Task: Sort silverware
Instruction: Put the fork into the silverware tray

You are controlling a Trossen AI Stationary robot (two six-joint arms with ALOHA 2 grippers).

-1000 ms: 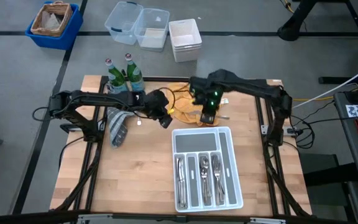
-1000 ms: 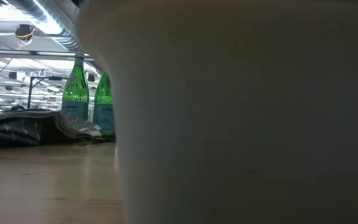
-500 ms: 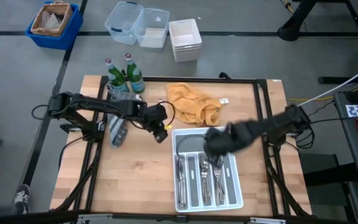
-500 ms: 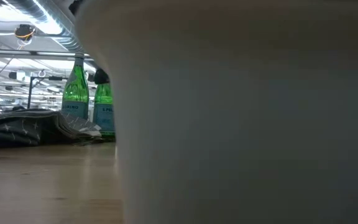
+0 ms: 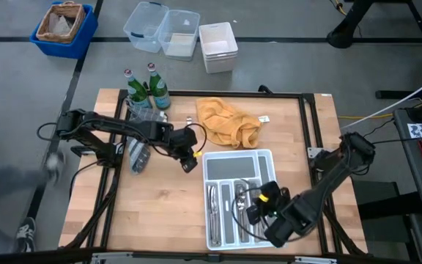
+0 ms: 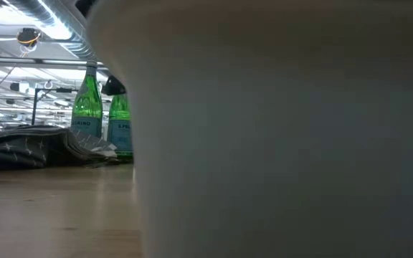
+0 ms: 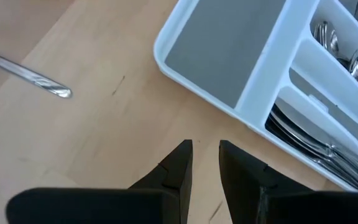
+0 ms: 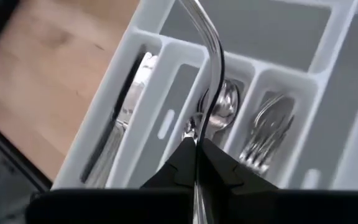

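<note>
Right gripper (image 8: pixel 197 152) is clamped tight on one piece of silverware (image 8: pixel 211 68), looks like a fork by its handle, hovering over the white tray (image 5: pixel 269 158) right by the slot where the forks already lie, so I'd guess it's lining up a drop. Spoons sit one slot over, knives (image 8: pixel 129 99) farther along. Left gripper (image 7: pixel 205 163) waits empty, fingers slightly parted, at the tray's 10 o'clock corner. One stray piece (image 7: pixel 27 73) lies on the wood nearby.
</note>
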